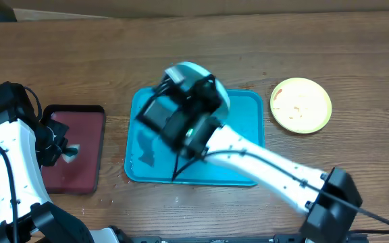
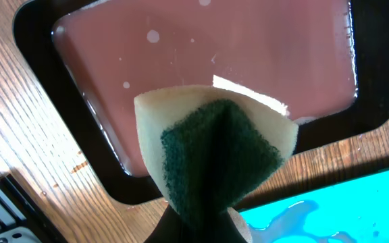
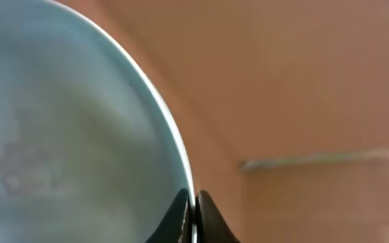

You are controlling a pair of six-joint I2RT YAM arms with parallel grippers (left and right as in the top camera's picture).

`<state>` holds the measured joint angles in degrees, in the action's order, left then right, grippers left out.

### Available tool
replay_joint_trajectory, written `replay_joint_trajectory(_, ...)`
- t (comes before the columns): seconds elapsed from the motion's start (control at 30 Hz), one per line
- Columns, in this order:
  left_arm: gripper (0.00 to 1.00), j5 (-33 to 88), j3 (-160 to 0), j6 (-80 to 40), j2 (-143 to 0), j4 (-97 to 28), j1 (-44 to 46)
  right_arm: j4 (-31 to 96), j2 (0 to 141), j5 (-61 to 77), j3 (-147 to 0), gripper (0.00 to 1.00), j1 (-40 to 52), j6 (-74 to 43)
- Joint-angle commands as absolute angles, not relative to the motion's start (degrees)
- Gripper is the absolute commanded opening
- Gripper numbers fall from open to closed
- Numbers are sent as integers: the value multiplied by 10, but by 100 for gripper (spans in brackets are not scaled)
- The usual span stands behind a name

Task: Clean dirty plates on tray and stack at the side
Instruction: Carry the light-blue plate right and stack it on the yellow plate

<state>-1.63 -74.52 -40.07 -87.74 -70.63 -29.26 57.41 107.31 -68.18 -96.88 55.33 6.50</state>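
mint plate over tray, yel-grn plate beside

Plate: a pale mint plate fills the left half of the view, blurred and very close to the camera.
Rim: its thin, bright rim curves from the top left down to the bottom centre.
Smudge: a faint reddish smudge shows on the plate near the left edge.
Gripper: the gripper is at the bottom centre, its two dark fingers pinched on the rim, one on each side.
Background: a blurred brown surface lies right of the plate.
Streak: a pale, nearly level streak crosses the brown surface on the right.
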Motion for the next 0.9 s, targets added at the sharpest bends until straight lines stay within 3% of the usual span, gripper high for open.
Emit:
replay_joint_trajectory(0.0, 4, -5, -742, -387, -874, -705, -292, 609, 1065, -446, -981, 4, 443, -100)
replay_joint_trajectory(0.33, 4, -4, -742, -378, -874, -705, -292, 624, 1065, 46, -975, 4, 105, -150)
replay_joint_trajectory(0.57, 4, -4, -742, -379, -874, -703, -292, 641, 1065, 83, -909, 4, -90, -132)
replay_joint_trajectory(0.87, 4, -4, -742, -378, -874, -700, -292, 540, 1065, 82, -760, 4, -155, -133)
